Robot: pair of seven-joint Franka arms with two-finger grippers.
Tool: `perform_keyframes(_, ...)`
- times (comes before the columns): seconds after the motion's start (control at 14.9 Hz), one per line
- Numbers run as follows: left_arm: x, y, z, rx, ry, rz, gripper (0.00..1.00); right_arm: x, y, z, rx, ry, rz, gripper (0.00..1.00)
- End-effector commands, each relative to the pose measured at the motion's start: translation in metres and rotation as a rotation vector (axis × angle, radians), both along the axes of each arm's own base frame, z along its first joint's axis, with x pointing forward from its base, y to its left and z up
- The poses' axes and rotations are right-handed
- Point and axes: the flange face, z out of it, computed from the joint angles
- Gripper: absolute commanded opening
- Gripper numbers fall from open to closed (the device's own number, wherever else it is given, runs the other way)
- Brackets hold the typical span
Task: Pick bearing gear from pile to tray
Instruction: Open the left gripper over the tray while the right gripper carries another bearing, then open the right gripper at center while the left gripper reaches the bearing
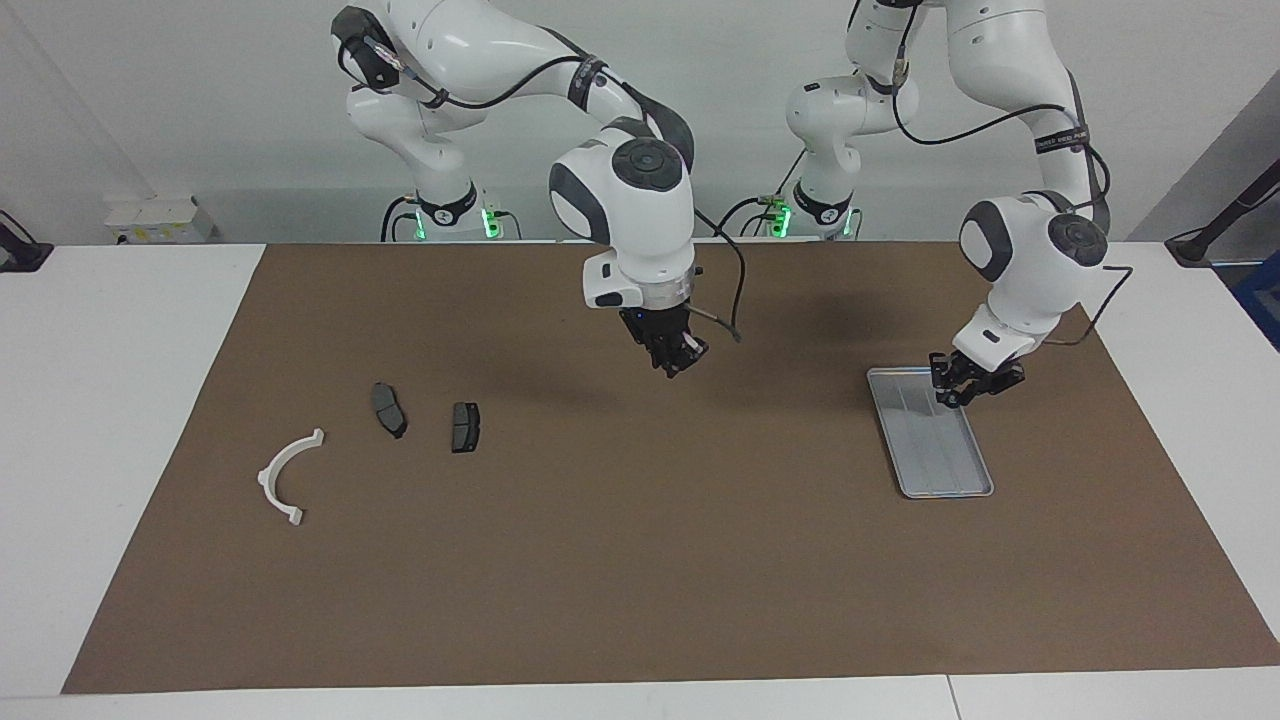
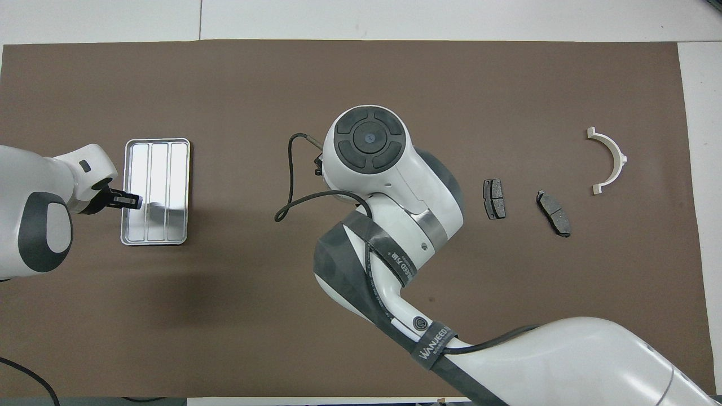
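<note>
Right tool (image 1: 678,362) hidden overhead by own arm; grip contents unclear.

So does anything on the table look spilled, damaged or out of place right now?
Nothing stands out. The flat silver metal tray, two dark grey brake pads and white curved plastic arc lie flat on the brown mat, undamaged.

Lighting's bright and even from above on my feed, both views sharp. Soft arm shadows smear across the mat (image 1: 640,560), and the tray (image 2: 131,169) glares white, centre-left overhead.
</note>
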Motion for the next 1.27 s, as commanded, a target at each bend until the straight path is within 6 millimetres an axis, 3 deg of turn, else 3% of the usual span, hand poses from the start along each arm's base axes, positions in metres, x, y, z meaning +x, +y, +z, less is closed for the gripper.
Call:
perform_keyframes(0.0,-0.009,-0.01,-0.012,-0.012,-0.014,0.012,0.0,-0.007,0.024,-0.035,-0.026,-0.012,0.004,0.0)
perform_keyframes(0.2,-0.01,-0.031,-0.015,-0.015,-0.024,0.027,0.0,-0.009,0.037,-0.079,-0.066,-0.021,0.013,0.0)
perform_keyframes(0.47,-0.014,-0.042,-0.021,-0.015,-0.017,0.022,0.0,-0.013,0.044,-0.129,-0.07,-0.023,0.034,0.0)
perform_keyframes(0.74,-0.023,-0.043,-0.037,-0.015,-0.02,0.023,0.0,-0.019,0.034,-0.154,-0.082,-0.03,0.052,0.0)
perform_keyframes(1.07,-0.026,-0.037,-0.039,-0.012,-0.005,0.003,0.0,-0.019,0.027,-0.157,-0.096,-0.019,0.045,0.03)
perform_keyframes(1.14,-0.026,-0.038,-0.039,-0.012,-0.005,0.003,0.0,-0.017,0.024,-0.157,-0.104,-0.015,0.038,0.45)
perform_keyframes(1.21,-0.026,-0.039,-0.039,-0.012,-0.001,0.0,0.14,-0.015,0.022,-0.153,-0.116,-0.01,0.035,0.99)
